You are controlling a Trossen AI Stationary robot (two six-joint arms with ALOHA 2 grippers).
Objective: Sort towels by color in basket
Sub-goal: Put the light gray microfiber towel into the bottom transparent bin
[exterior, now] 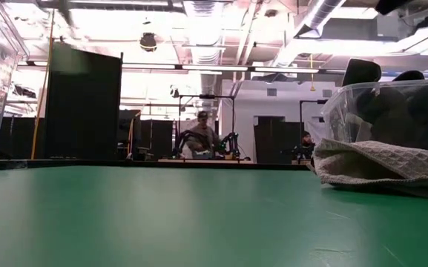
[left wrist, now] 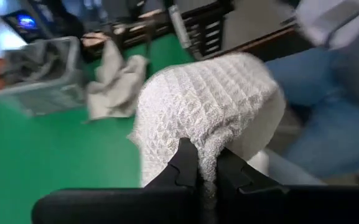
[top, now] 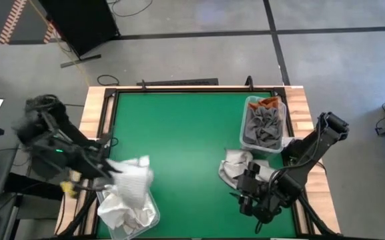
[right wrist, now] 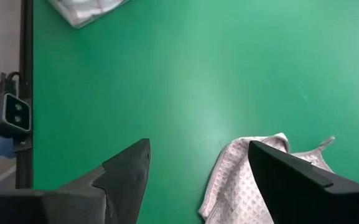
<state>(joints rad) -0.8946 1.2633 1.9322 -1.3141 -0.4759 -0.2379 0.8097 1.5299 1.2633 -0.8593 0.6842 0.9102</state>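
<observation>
- Two clear plastic bins stand on the green desk (top: 179, 147): one at the near left corner (top: 151, 217), one at the far right edge (top: 247, 127)
- Left pincer (left wrist: 206, 167) is clamped tight on a white waffle-weave towel (left wrist: 210, 106); in the high view that towel (top: 133, 175) hangs just above the near-left bin
- Near-left bin contains crumpled white towels (top: 122, 212), piled to the rim
- Far-right bin contains dark grey towels (top: 264, 127), with a rust-orange towel (top: 268, 103) at its far end
- Light grey waffle towel (top: 235, 167) lies loose on the desk, just beside the near end of the far-right bin; the low view shows it (exterior: 377, 167) slumped against the bin's foot
- Right pincer (top: 249, 193) hovers well above the near right of the desk, just beside the light grey towel; its jaws stand wide and hold nothing
- Right wrist view shows a corner of the light grey towel (right wrist: 241, 183) between the two spread fingers (right wrist: 126, 177), lying flat on the desk surface
- Low view shows a person (exterior: 202, 133) seated far back in the room beyond the desk
</observation>
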